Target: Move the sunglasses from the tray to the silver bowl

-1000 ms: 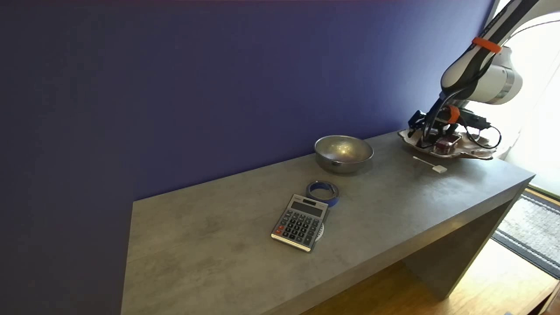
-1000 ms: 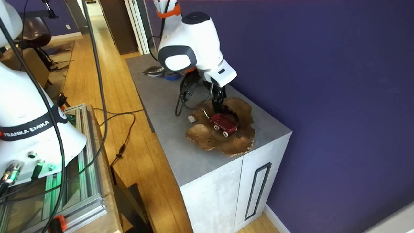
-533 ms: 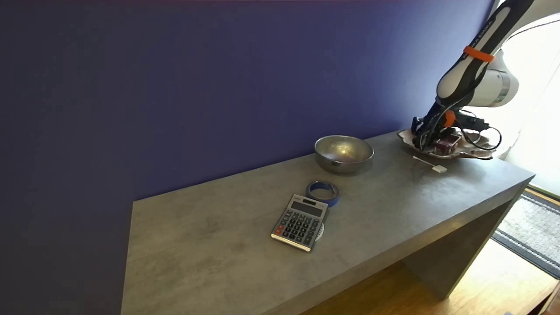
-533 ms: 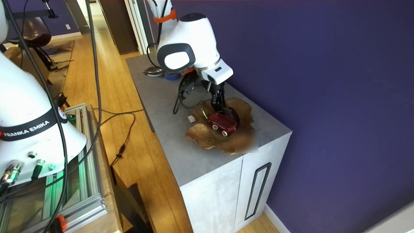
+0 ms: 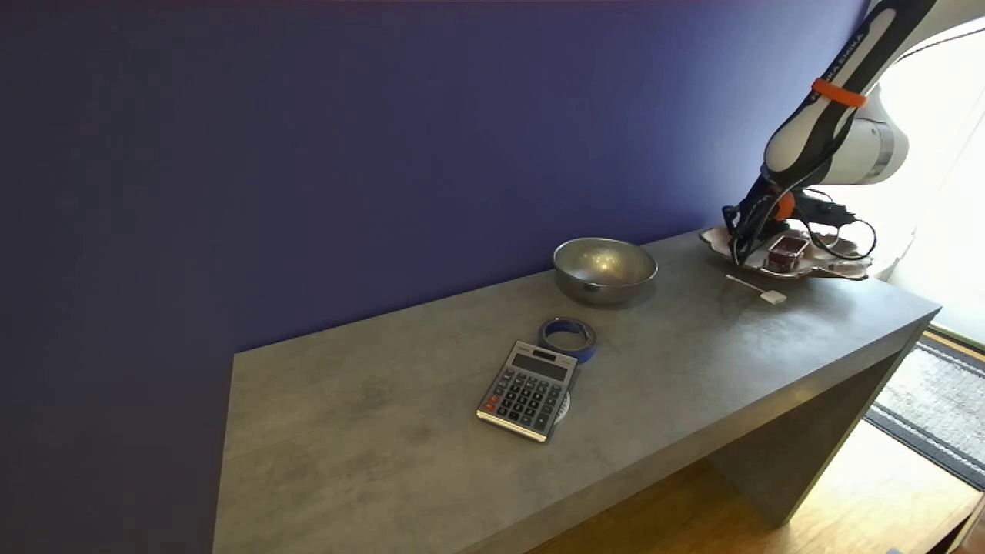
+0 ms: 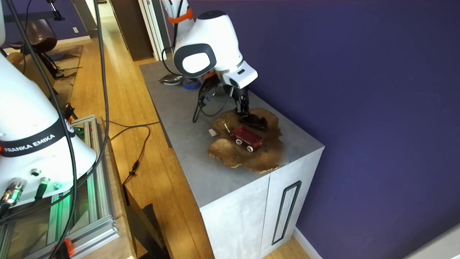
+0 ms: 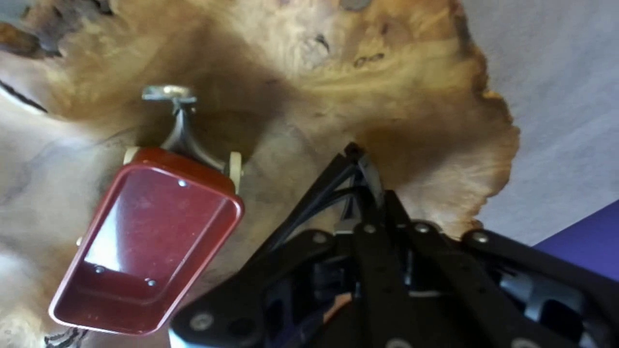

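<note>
The dark sunglasses [image 6: 254, 122] are at the tray's wall side, behind the red toy wagon; in the wrist view their thin black frame [image 7: 309, 205] runs down-left from the fingertips. My gripper [image 7: 384, 197] is shut on them, its fingers close together. In an exterior view the gripper [image 6: 243, 112] stands low over the tray [image 6: 226, 153], which has a wavy rim and brown wood inside. The silver bowl [image 5: 604, 265] stands against the wall, with nothing seen in it. Black fingers and cables hide much of the grip in an exterior view.
The red toy wagon [image 7: 154, 237] sits in the tray close beside the gripper. A white adapter cable [image 5: 772, 297] lies in front of the tray. Blue tape [image 5: 568, 338] and a calculator [image 5: 529, 391] lie before the bowl. The purple wall [image 5: 431, 154] runs behind.
The fingers have closed on the sunglasses. The arm has shifted slightly away from the wagon, and the sunglasses have moved and turned. Wagon and bowl stay put.
</note>
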Controlling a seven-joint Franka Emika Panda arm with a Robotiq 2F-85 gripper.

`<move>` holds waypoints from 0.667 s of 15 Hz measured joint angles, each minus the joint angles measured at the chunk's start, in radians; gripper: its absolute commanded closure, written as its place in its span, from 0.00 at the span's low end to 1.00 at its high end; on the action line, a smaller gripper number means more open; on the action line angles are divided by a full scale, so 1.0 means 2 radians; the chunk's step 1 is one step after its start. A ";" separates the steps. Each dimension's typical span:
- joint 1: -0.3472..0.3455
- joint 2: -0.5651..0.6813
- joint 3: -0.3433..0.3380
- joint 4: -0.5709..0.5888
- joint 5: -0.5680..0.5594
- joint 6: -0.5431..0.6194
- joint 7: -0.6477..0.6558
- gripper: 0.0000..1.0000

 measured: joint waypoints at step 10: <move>-0.119 -0.181 0.229 -0.066 0.034 -0.040 -0.093 0.99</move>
